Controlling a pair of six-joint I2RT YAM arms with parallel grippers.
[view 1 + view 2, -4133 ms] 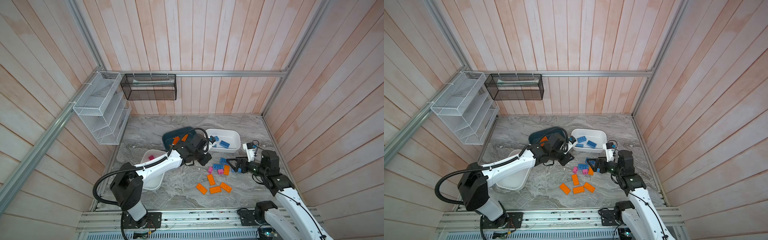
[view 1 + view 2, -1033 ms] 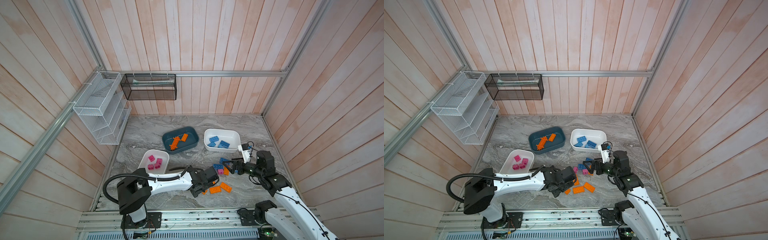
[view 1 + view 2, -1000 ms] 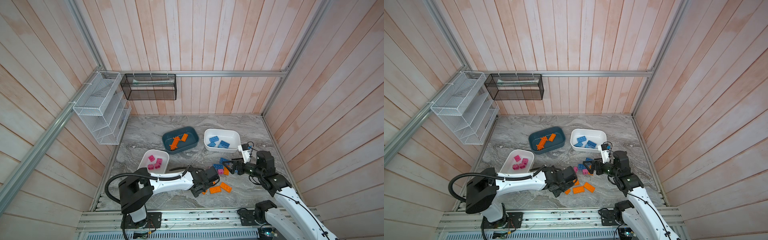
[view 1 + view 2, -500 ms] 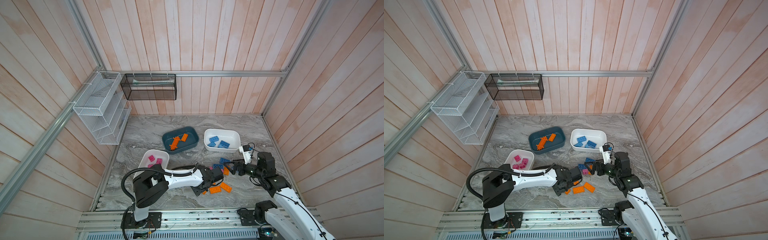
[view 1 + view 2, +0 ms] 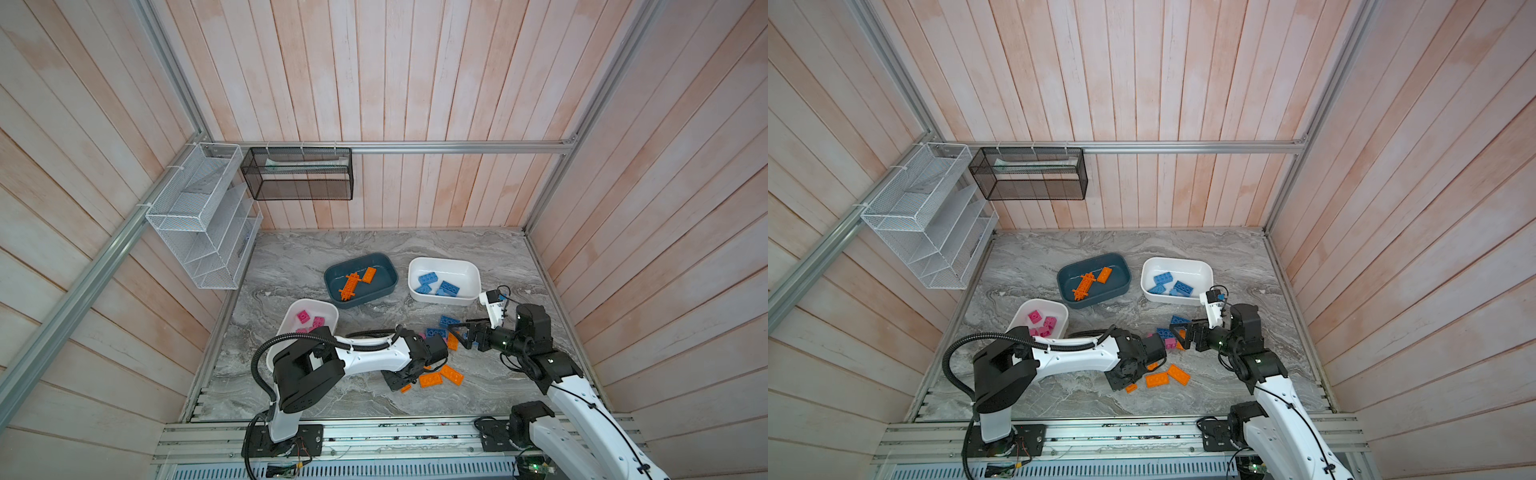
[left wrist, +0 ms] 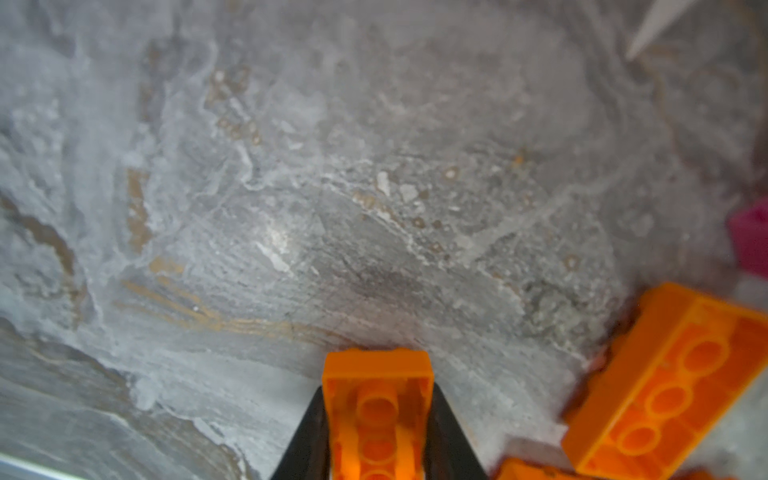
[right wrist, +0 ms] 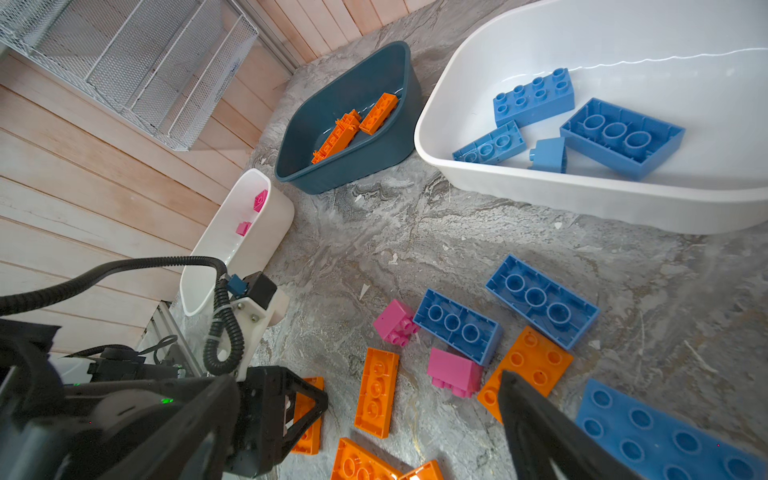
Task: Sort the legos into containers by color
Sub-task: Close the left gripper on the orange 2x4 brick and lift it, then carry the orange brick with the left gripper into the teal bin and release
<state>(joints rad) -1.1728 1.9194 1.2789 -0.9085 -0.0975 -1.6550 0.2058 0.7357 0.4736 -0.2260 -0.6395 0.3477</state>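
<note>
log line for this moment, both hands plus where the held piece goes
left hand: shut on orange brick | right hand: open, over loose bricks | likely target: teal tub

Both top views look down from high up at the whole table [image 5: 291,257]. The left wrist camera is very near it. The right wrist camera sits low and looks across. All see orange bricks [image 5: 430,379].

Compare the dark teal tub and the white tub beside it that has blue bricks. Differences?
Colour: teal tub dark, white tub white.
Contents: teal tub holds orange pieces, an oblong brick and a long spiky piece; white tub holds only blue bricks.
Count: two in the teal tub, four in the white tub.
Shared: shallow rounded-rectangle shape, upright on the table, not touching.
</note>
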